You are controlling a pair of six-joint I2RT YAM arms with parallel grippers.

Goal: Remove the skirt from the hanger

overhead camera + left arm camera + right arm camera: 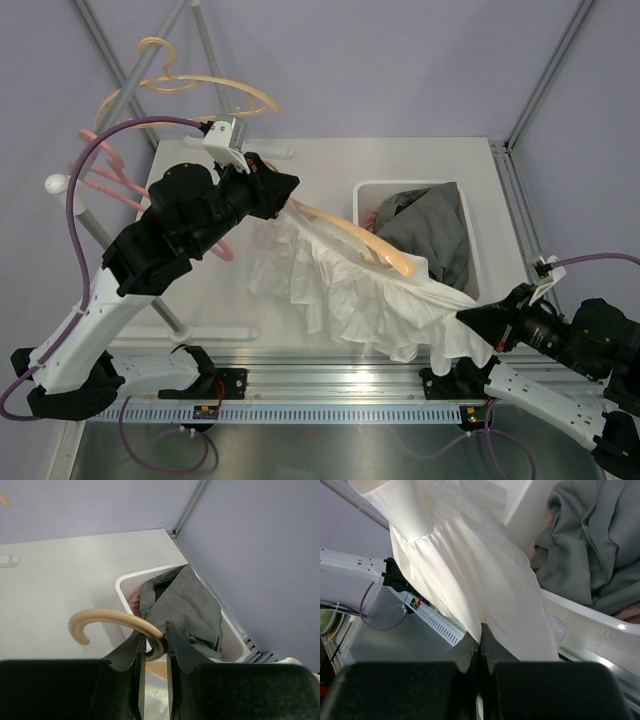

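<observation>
A white ruffled skirt [355, 285] hangs stretched above the table, draped over a tan wooden hanger [370, 248]. My left gripper [285, 190] is shut on the hanger's hook [115, 617], which curls out to the left between the jaws in the left wrist view. My right gripper [470, 322] is shut on the skirt's edge near the table's front right; in the right wrist view the white cloth [470, 575] runs up from the closed jaws [480, 632].
A white bin [365, 195] at the right holds a grey garment [430, 230], also seen in the left wrist view [185, 605]. A rack at the back left carries a tan hanger [200, 85] and pink hangers [105, 175]. A metal rail [330, 385] runs along the front edge.
</observation>
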